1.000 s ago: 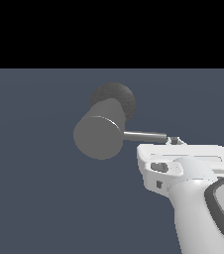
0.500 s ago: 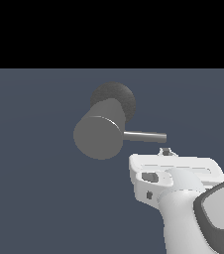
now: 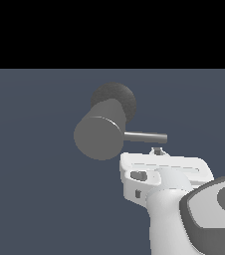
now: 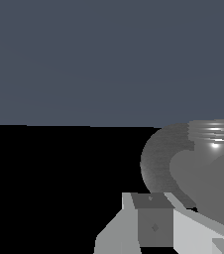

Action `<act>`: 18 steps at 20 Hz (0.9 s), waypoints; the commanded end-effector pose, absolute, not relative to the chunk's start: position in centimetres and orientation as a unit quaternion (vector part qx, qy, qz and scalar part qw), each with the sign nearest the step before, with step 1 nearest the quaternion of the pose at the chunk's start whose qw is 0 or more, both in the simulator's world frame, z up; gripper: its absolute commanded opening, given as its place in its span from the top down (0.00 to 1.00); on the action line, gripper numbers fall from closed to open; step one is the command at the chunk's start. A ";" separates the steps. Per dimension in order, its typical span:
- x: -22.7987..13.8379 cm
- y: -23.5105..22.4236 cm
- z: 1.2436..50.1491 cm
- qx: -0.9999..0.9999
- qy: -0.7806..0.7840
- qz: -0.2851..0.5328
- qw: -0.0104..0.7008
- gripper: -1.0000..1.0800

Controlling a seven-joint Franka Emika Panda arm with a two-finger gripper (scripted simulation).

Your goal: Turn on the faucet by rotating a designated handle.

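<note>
A plain, flat slate-blue counter (image 3: 35, 189) carries the matte grey stubby faucet (image 3: 104, 127), apparently seated on its darker speckled round base (image 3: 118, 97).

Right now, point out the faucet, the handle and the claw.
faucet (image 3: 98, 137), exterior view, flat round end.
handle (image 3: 145, 136), exterior view, middle of the rod.
claw (image 3: 157, 151), exterior view, small tip above the white hand.

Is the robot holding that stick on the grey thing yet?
No. The gripper sits just under the handle, apparently apart, holding nothing visible. Whether its jaws are open cannot be told.

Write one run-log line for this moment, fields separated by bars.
gripper: just below handle tip, contact unclear | jaws: hidden | faucet: handle points to exterior view's right
</note>
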State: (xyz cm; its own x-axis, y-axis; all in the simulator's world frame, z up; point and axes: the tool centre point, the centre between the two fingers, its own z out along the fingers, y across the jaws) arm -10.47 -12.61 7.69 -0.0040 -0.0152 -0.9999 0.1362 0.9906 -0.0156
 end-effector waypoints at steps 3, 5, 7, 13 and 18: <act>-10.5 -12.5 7.8 0.043 0.706 -0.053 0.705 1.00; -10.5 -12.6 8.4 0.043 0.706 -0.053 0.705 1.00; -10.5 -12.6 9.1 0.043 0.706 -0.053 0.705 1.00; -10.5 -12.8 11.1 0.043 0.706 -0.053 0.705 1.00; -10.5 -12.9 12.7 0.043 0.706 -0.053 0.705 1.00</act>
State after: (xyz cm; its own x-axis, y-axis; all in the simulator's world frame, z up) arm -10.74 -13.97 10.69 -0.0346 -0.0118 -0.9993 0.1542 0.9879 -0.0171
